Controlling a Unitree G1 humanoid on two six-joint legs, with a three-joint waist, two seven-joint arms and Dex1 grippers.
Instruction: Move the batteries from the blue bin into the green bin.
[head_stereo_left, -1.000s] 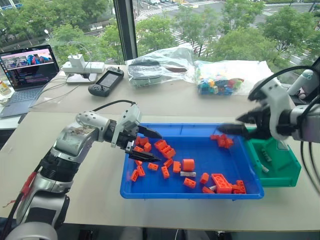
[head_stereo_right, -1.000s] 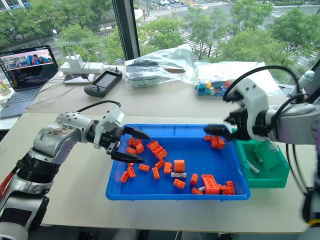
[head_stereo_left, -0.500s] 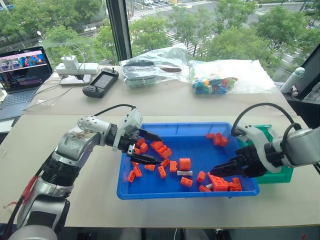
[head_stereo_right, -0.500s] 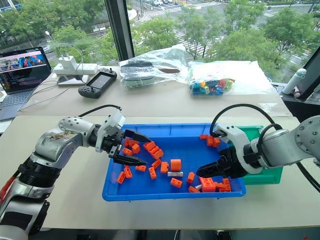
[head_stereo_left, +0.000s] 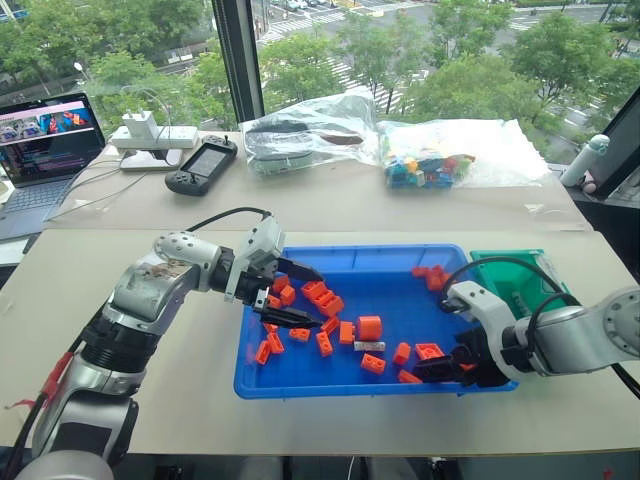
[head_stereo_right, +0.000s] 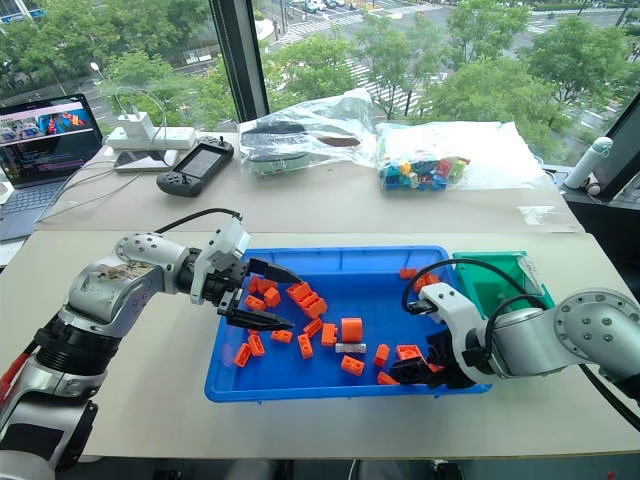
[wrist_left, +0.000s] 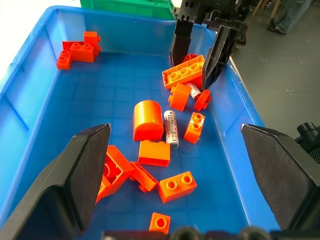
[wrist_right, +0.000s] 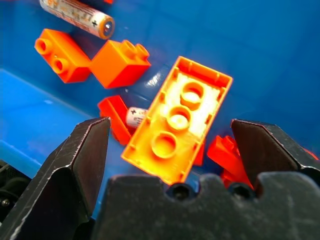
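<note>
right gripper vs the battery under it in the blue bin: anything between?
Yes. Right wrist view: between the open right gripper and the half-hidden battery lies an upturned orange brick, covering one end.

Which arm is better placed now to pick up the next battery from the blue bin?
The right. Its gripper stands open, low over a battery half hidden beneath an orange brick, close to the green bin. The left gripper is at the far end.

bright window daylight, soft shadows, sharp wrist close-up
</note>
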